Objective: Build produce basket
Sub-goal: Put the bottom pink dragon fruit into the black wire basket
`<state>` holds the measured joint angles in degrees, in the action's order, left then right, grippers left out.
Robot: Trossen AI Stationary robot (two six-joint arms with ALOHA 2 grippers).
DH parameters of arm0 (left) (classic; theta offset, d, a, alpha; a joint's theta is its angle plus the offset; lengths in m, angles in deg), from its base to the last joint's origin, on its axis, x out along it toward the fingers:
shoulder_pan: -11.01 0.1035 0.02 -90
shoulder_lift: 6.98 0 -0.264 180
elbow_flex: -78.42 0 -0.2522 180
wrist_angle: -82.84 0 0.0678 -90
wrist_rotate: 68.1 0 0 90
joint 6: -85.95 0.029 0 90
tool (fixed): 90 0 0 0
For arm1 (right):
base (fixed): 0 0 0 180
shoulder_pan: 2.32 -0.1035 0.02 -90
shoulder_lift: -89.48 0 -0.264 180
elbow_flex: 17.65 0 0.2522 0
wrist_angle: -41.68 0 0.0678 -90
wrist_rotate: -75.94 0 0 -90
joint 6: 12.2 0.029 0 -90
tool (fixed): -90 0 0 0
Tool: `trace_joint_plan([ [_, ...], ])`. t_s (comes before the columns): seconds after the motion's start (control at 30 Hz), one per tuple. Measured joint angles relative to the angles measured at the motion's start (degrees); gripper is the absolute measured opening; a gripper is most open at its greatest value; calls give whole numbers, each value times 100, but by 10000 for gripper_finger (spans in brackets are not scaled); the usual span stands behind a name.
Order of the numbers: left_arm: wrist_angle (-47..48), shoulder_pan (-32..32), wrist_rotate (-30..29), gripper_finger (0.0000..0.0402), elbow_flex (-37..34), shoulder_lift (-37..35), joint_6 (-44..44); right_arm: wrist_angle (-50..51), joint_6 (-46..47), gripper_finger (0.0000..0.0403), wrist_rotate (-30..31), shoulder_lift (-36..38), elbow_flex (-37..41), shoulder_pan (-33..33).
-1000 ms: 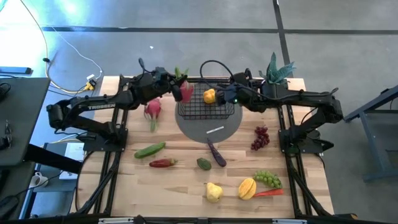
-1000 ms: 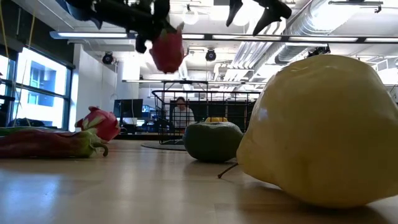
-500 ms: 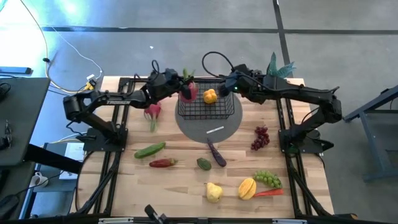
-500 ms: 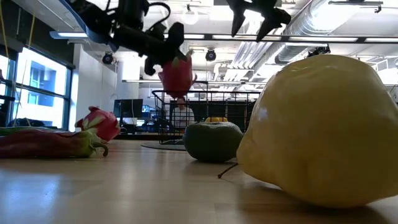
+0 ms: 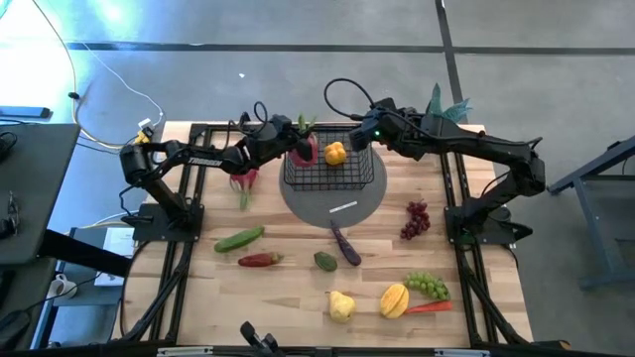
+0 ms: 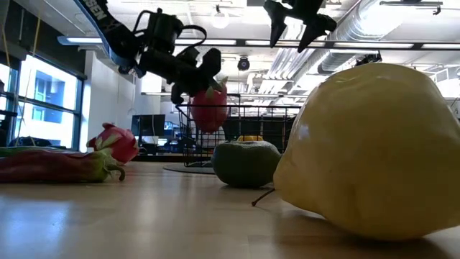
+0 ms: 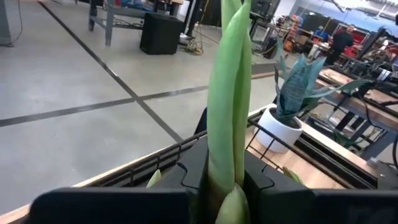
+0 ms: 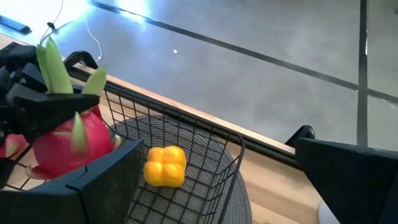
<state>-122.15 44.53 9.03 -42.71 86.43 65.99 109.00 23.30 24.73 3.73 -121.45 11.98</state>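
Observation:
The black wire basket (image 5: 365, 175) sits on a round grey mat at the table's far middle, with a yellow pepper (image 5: 335, 153) inside. My left gripper (image 5: 294, 148) reaches in from the left, shut on a pink dragon fruit (image 5: 305, 150) above the basket's left side. In the low view the fruit (image 6: 209, 109) hangs at about the height of the basket's rim. My right gripper (image 5: 363, 135) hovers open above the basket's far right corner, high up in the low view (image 6: 293, 30). A second dragon fruit (image 5: 243, 177) lies on the table left of the basket. My left gripper pinches the dragon fruit by its leafy top end (image 8: 69, 107), where the green leaves (image 7: 227, 130) stand up between the two fingers. The fingers point nearly level from the table's left. The fruit hangs below them, lifted clear, its pink body (image 8: 65, 146) over the basket's left part.
On the near half of the table lie a cucumber (image 5: 239, 239), red chilli (image 5: 260, 260), eggplant (image 5: 345, 244), red grapes (image 5: 415, 219), green grapes (image 5: 428, 286), carrot (image 5: 429, 307) and yellow pieces (image 5: 341, 305). A potted plant (image 5: 443, 109) stands at the far right corner.
My left gripper has carried the dragon fruit toward the table's right, still over the basket's left side, and has come down to about rim height. My right gripper has drawn back from over the basket toward the far edge, staying open.

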Motion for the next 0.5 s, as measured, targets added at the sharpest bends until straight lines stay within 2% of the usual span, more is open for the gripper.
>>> trace_joint_plan([
  [0.5,-19,0,-79,33,0,360,249,20,2,399,-94,0,0,-4],
])
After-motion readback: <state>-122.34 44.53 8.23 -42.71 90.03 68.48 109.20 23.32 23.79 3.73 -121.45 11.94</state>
